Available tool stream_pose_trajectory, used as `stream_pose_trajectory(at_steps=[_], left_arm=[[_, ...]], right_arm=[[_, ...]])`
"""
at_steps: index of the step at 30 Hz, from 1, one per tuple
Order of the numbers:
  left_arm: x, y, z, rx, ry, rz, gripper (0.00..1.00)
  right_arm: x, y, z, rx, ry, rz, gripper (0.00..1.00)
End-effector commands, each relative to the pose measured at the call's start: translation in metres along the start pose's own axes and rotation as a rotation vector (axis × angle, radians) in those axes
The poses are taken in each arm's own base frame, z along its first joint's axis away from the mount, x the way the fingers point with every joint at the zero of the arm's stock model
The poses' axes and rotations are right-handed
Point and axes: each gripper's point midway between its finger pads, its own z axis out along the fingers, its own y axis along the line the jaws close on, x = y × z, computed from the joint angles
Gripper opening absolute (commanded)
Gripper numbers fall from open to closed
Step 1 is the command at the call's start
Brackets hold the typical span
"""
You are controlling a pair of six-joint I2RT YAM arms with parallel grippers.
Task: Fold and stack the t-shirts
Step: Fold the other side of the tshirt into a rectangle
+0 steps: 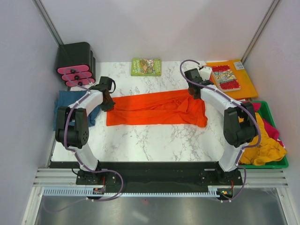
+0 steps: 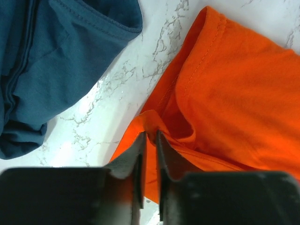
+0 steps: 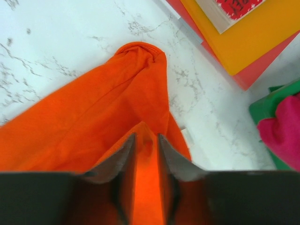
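Well, the orange t-shirt lay spread sideways across the middle of the marble table, a long rumpled band, bunched thicker at its right end. My left gripper pinched a raised fold at its left edge, and my right gripper was partly open over a ridge of cloth at the right end. The teal t-shirt sat folded near the left edge.
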Motion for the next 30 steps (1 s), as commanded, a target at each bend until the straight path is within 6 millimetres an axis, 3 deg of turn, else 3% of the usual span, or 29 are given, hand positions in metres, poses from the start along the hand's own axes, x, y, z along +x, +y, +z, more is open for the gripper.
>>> stream_pose_trajectory(at_steps=[1,3,4,5,7,8,9,10,11,12,14,16,18,23,30], left_arm=[[-0.015,-0.002,-0.026,0.033,-0.069,-0.023,0.34],[-0.018,-0.007,-0.040,0.055,-0.099,-0.018,0.68],[-0.024,-0.010,-0.055,0.080,-0.133,-0.022,0.78],[-0.022,-0.015,-0.063,0.098,-0.142,-0.004,0.79],[-0.020,-0.021,-0.081,0.145,-0.159,0.005,0.78],[-0.011,-0.031,-0.088,0.183,-0.145,0.018,0.74],[-0.002,-0.034,-0.089,0.199,-0.126,0.026,0.72],[0.006,-0.039,-0.091,0.223,-0.110,0.022,0.68],[0.022,-0.051,-0.095,0.260,-0.079,0.046,0.61],[0.036,-0.053,-0.091,0.262,-0.055,0.064,0.55],[0.063,-0.068,-0.082,0.272,-0.007,0.116,0.44],[0.082,-0.074,-0.068,0.262,0.048,0.138,0.40],[0.102,-0.077,-0.047,0.235,0.118,0.157,0.36],[0.122,-0.078,-0.018,0.195,0.192,0.175,0.35],[0.130,-0.047,0.007,0.083,0.256,0.140,0.36]], right_arm=[[-0.044,0.001,-0.035,-0.079,-0.108,0.066,0.54],[-0.048,0.001,-0.053,-0.107,-0.129,0.062,0.68],[-0.055,-0.003,-0.068,-0.130,-0.150,0.065,0.74],[-0.051,0.003,-0.081,-0.156,-0.153,0.047,0.76],[-0.037,0.000,-0.098,-0.188,-0.131,0.033,0.73],[-0.012,0.003,-0.100,-0.222,-0.078,0.005,0.68],[0.001,0.002,-0.101,-0.236,-0.047,0.008,0.57],[0.010,0.000,-0.106,-0.257,-0.029,0.031,0.21],[0.026,0.003,-0.107,-0.283,0.016,0.056,0.05],[0.052,-0.004,-0.100,-0.263,0.062,0.041,0.00],[0.074,-0.007,-0.093,-0.252,0.108,0.051,0.00],[0.102,-0.013,-0.082,-0.216,0.169,0.023,0.00],[0.113,-0.013,-0.077,-0.205,0.195,0.027,0.00],[0.120,-0.005,-0.064,-0.167,0.226,0.010,0.00],[0.149,-0.046,-0.050,-0.025,0.346,0.028,0.00]])
